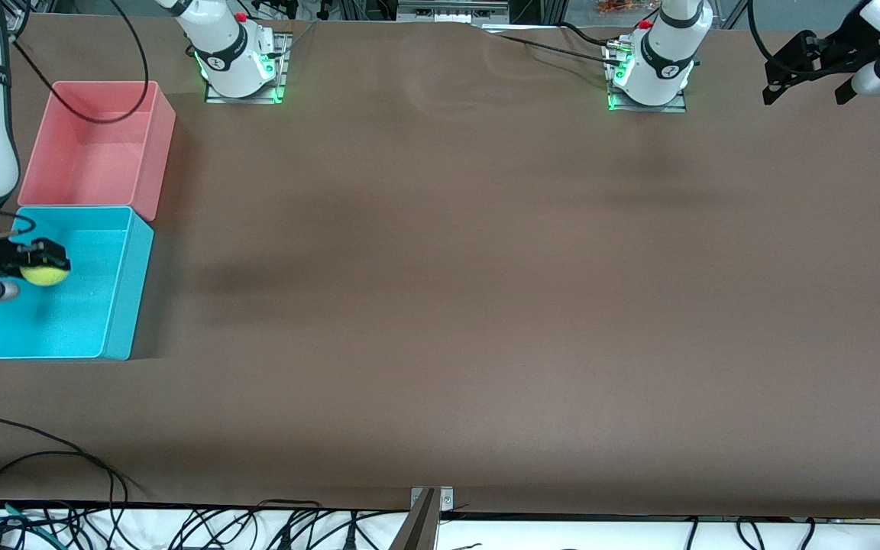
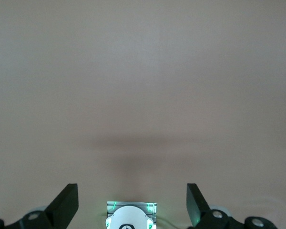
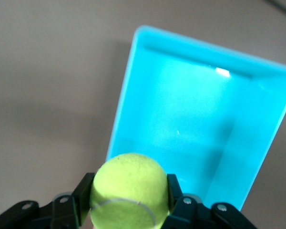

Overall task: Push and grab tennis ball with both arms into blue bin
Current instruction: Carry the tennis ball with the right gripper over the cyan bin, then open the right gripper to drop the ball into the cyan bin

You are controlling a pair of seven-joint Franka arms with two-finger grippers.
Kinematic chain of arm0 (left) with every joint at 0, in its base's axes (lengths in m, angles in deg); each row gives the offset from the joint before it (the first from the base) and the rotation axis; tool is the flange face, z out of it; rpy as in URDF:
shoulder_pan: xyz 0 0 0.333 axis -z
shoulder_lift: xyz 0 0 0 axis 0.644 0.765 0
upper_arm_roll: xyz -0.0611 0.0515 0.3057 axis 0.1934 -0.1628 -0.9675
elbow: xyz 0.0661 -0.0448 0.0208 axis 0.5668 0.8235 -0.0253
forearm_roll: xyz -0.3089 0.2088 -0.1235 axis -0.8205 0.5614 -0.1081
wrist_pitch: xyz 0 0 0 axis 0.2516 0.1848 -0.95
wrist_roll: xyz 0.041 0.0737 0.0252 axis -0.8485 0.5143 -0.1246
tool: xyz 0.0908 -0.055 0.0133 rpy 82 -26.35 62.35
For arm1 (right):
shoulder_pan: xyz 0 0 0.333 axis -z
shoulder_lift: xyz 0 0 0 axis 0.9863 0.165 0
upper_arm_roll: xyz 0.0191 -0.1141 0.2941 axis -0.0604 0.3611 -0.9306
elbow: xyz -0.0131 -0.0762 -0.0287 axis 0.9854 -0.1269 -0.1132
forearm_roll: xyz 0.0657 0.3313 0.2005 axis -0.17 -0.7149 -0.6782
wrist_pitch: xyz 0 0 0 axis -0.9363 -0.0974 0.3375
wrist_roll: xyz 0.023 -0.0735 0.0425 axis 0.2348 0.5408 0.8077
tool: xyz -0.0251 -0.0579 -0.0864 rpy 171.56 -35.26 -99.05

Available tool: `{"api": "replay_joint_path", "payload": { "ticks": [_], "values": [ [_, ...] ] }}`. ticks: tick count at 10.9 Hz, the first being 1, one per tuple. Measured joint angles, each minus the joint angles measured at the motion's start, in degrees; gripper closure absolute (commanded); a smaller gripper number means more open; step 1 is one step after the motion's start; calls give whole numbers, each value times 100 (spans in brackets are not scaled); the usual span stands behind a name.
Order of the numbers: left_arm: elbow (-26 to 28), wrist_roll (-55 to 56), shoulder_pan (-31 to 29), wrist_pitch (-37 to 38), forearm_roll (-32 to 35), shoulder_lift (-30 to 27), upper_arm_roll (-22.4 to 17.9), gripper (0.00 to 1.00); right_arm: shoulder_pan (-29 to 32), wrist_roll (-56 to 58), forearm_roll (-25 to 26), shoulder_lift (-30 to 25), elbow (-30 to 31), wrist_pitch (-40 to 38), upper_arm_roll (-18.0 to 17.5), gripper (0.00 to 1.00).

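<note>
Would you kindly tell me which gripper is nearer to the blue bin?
Right. The right gripper holds the tennis ball over the blue bin; the left gripper waits, open, above the left arm's end of the table.

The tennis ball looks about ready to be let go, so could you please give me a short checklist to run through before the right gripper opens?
1. Right gripper shut on the tennis ball: ok, a finger on each side.
2. Ball over the blue bin, not the pink bin: ok.
3. Ball inside the rim line: ok in the front view; the right wrist view shows it close to one wall.
4. Bin floor bare under the ball: ok.
5. Drop height above the floor: cannot tell.
6. Left gripper open, waiting away from the bins: ok.
</note>
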Motion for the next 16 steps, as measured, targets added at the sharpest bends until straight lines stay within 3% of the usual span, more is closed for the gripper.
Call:
{"api": "replay_joint_path", "payload": {
  "ticks": [2,5,13,15,16],
  "values": [
    [0,0,17,0,0,23,11,0,11,426,-1,-347,1114,759,425,82],
    [-1,0,19,0,0,26,14,0,24,561,-158,-378,2025,1351,716,82],
    [-4,0,18,0,0,44,13,0,145,860,-995,421,2293,1764,726,82],
    [-6,3,3,0,0,46,-5,0,189,1017,-1122,553,2282,1861,727,78],
    [-7,3,1,0,0,66,-7,0,205,1027,-1145,579,2277,1872,726,49]
  ]
}}
